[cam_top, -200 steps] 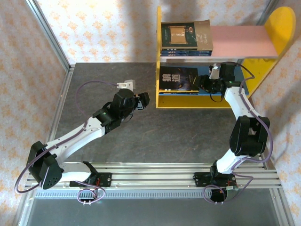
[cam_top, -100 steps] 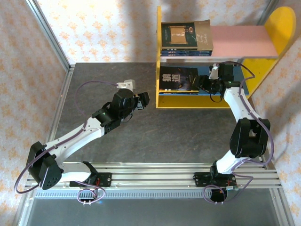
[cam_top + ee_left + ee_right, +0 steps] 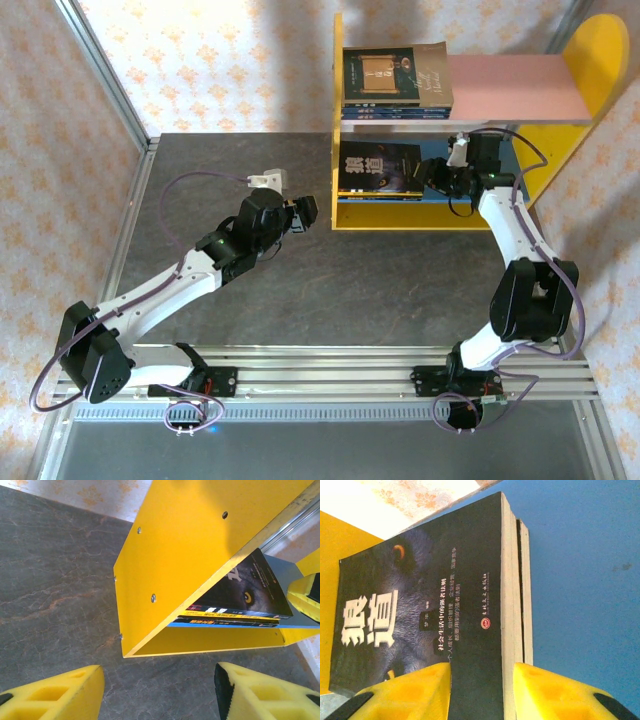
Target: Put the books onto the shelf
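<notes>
Looks like wrap-up: books (image 3: 395,75) sit on the shelf (image 3: 600,60), right gripper (image 3: 482,672) half open, empty, at the wolf book (image 3: 420,605) on its blue board (image 3: 580,555); left gripper (image 3: 159,695) part open beside it. Next: back out

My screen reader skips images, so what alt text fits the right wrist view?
A dark wolf-face book tops other books lying flat on the blue board. The right end effector shows yellow fingers apart at the frame's bottom.

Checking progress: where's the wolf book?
Top view: wolf book tops the stack at the left end of the blue board, right gripper beside it.
</notes>
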Available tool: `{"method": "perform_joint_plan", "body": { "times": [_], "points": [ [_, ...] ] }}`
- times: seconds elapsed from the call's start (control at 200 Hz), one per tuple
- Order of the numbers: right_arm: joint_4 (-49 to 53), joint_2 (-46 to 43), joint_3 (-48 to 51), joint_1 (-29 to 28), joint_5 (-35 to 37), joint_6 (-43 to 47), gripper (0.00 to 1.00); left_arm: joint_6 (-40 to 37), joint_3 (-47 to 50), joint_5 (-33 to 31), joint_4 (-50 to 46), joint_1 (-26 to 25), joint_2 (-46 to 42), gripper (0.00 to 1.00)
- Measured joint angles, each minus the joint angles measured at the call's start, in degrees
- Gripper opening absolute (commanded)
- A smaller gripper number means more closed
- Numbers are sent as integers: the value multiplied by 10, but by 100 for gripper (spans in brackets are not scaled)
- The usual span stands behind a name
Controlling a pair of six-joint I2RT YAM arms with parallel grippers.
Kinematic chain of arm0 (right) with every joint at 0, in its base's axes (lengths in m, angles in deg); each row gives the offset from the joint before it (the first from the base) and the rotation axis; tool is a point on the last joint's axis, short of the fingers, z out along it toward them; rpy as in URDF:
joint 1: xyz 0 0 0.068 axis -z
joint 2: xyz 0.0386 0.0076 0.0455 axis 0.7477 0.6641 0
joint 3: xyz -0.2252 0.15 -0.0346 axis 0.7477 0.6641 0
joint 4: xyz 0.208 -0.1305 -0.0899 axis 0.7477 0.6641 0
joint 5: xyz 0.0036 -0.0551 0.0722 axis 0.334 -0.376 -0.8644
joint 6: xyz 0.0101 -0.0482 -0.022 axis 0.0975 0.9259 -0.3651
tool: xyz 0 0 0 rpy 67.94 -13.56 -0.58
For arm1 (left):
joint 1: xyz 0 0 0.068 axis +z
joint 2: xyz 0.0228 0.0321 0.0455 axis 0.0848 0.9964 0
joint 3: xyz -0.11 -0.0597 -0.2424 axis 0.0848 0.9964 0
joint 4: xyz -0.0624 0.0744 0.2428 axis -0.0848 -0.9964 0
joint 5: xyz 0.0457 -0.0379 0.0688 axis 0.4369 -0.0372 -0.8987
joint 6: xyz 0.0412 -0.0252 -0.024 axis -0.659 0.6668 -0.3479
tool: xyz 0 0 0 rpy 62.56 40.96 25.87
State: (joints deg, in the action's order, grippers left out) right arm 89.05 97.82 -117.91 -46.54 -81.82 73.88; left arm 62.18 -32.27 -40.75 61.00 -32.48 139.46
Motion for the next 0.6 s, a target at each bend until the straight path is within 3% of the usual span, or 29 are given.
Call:
{"method": "perform_joint_plan", "body": {
  "times": [0.601],
  "points": [
    [-2,13,0,1,-28,0,34,0,0,0,0,0,-2,60]
  ]
}}
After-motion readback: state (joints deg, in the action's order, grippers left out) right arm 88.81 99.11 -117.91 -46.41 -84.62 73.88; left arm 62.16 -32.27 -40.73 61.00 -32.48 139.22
